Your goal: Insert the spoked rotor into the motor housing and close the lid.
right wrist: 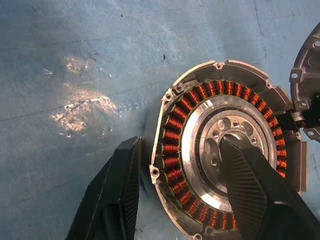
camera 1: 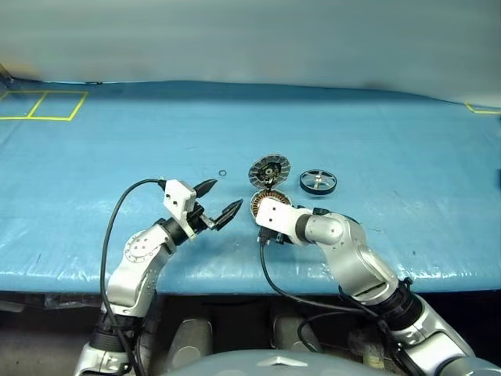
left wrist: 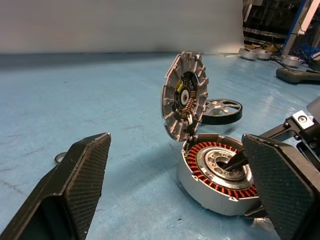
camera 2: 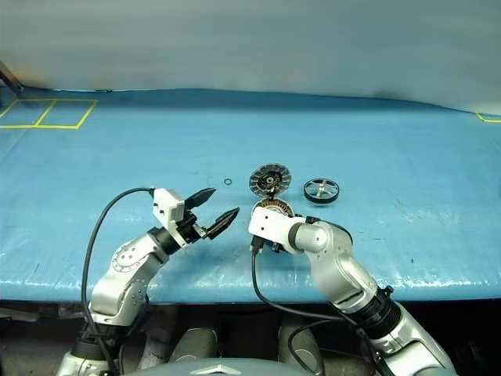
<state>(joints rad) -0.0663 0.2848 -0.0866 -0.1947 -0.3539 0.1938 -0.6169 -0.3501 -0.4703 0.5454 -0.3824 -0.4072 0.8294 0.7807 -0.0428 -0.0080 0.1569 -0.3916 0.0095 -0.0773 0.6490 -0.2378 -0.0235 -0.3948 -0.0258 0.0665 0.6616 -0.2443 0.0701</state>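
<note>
We see the right gripper (right wrist: 180, 192) straddling the housing (right wrist: 200, 125) wall, one finger inside, one outside. Left gripper (camera 1: 217, 200) released at 9 o'clock. Lid (camera 1: 269, 170) upright; rotor (camera 1: 318, 182) at 2 o'clock.

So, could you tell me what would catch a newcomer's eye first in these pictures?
The motor housing, with its orange windings, sits mid-table, the right gripper straddling its rim. Its lid stands open behind it, and the spoked rotor lies just to the right.
</note>
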